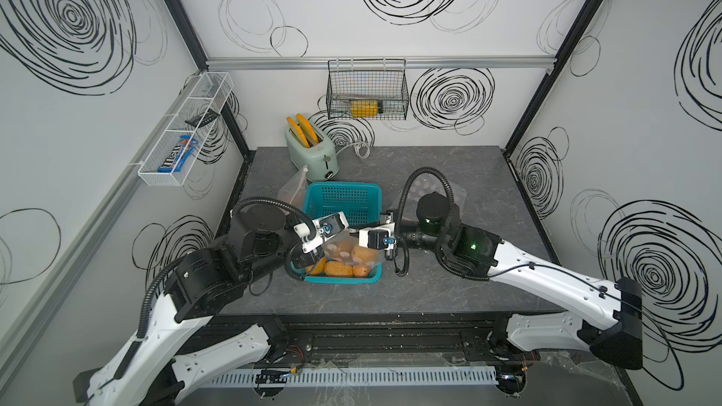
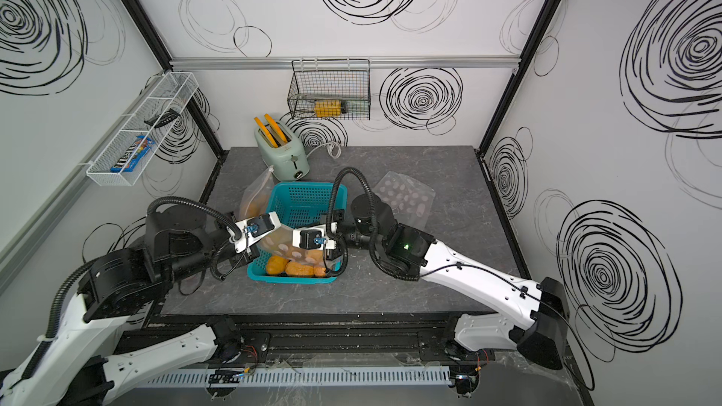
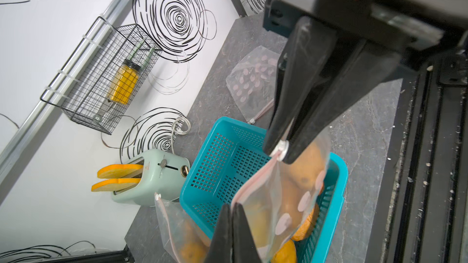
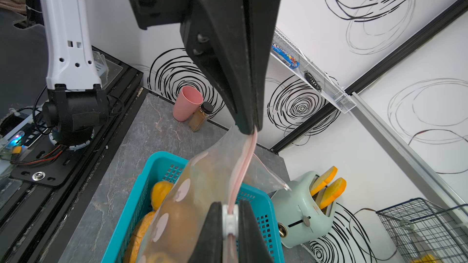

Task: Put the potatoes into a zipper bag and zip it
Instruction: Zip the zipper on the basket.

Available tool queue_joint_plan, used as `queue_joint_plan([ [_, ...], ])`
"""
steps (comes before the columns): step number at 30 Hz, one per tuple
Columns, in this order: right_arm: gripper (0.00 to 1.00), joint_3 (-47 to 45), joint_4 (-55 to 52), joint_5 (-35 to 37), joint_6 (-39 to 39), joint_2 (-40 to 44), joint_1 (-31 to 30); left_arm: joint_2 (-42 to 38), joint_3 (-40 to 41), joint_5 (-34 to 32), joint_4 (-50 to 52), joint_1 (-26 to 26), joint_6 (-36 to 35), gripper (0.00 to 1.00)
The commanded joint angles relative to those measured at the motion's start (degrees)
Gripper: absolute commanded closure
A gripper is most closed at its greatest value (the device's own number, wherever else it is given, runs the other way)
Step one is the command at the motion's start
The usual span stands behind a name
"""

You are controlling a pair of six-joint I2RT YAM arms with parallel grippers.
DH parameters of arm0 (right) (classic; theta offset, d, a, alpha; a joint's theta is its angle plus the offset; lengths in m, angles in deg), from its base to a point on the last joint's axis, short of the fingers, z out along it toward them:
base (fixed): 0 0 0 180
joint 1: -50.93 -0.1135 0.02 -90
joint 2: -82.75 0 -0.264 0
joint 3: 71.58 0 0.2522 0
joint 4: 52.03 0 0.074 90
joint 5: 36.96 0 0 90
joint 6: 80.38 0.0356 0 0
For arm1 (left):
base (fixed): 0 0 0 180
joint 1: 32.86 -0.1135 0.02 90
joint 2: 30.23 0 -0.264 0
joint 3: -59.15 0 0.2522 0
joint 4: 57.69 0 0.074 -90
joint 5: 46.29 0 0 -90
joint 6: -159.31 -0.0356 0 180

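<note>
1. Left wrist view: your left end effector (image 3: 232, 206) is pinched shut on the top edge of the zipper bag (image 3: 268, 198), with nothing but thin film between the jaws.
2. Your right end effector (image 4: 229, 207) is narrow, clamped on the white slider (image 4: 229, 223). The pink zip strip (image 4: 244, 163) runs taut from one grip to the other.
3. The bag hangs over the teal basket (image 3: 222, 158) with potatoes (image 3: 304, 170) inside it. Loose potatoes (image 1: 338, 268) lie in the basket beneath, so I judge the filling may not be finished.
4. Further out, a second bag (image 2: 254, 201) with something orange in it leans between the basket and the toaster (image 1: 310, 154). An empty dotted bag (image 2: 404, 197) lies flat on the worktop (image 1: 429, 294) on the basket's other side.
5. What could go wrong:
   - The film could slide out of your left pinch under the potatoes' weight.
   - If the strip goes slack or buckles, the slider could jam or ride off the track.
   - The small slider could pop free of the right jaws if you pull at an angle.
6. Hard to tell:
   - Both top views hide the fingertips under the wrist housings.
   - You cannot see whether the strip is sealed along its length.
   - You cannot see how many potatoes the bag holds.
   - It is unclear whether the bag's bottom rests on the loose potatoes or hangs clear.
</note>
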Motion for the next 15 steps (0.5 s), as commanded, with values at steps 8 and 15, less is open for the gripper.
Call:
queue_joint_plan([
  [8,0.89,-1.57,-7.12,1.3,1.96,4.68,0.18,-2.42,0.64,-13.6,-3.51,-0.52,-0.87,1.0],
  [15,0.89,-3.82,-10.79,1.79,3.46,8.43,1.16,-2.69,1.38,-14.94,-4.54,-0.73,-0.63,1.0],
])
